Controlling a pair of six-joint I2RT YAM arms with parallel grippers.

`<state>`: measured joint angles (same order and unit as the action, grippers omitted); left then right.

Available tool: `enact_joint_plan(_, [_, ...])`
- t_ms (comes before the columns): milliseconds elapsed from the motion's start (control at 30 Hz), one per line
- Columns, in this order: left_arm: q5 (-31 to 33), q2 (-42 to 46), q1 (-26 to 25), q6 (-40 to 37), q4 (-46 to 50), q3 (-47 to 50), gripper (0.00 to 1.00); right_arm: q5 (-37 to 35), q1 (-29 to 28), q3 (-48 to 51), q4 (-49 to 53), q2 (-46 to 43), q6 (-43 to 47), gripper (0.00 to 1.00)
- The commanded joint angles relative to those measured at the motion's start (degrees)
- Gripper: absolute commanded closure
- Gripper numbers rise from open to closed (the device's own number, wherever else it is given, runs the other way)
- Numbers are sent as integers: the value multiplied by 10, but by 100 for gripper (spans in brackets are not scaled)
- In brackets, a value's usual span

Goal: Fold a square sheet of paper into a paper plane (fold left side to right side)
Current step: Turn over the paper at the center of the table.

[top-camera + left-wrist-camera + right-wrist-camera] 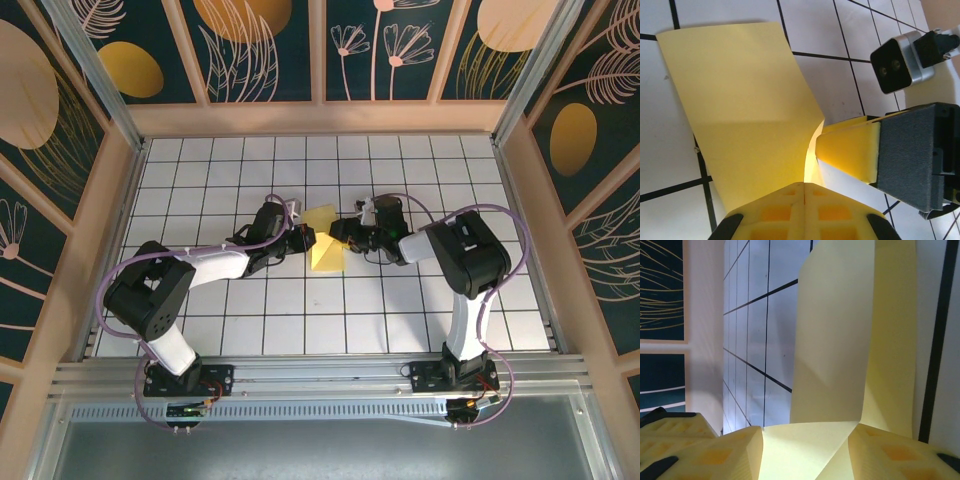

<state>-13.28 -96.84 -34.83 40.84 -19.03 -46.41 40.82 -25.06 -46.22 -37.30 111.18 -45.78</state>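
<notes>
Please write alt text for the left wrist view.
Pale-yellow paper lies on a white tiled table, one edge pinched by the shut left gripper at the bottom. The right gripper's pad reaches that edge from the right.

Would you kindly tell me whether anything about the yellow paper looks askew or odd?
Yes: the square sheet of paper is not lying flat. One edge, pinched in the left claw, curls up off the table, leaving it bowed.

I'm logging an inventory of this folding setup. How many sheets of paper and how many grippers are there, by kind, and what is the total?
Pale-yellow sheet of paper: 1
Grippers: 2 (left gripper, right gripper)
Total: 3
</notes>
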Motion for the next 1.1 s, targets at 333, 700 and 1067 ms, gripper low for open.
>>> enact_joint_plan(333, [22,-38,-1,14,26,-12,100,-12,-13,-18,-31,20,2,59])
enact_joint_plan(700, [50,6,-1,16,28,-1,78,-50,-16,-32,21,-1,49,86])
enact_joint_plan(1067, [68,238,2,55,-15,69,14,-66,23,-34,26,-180,84,100])
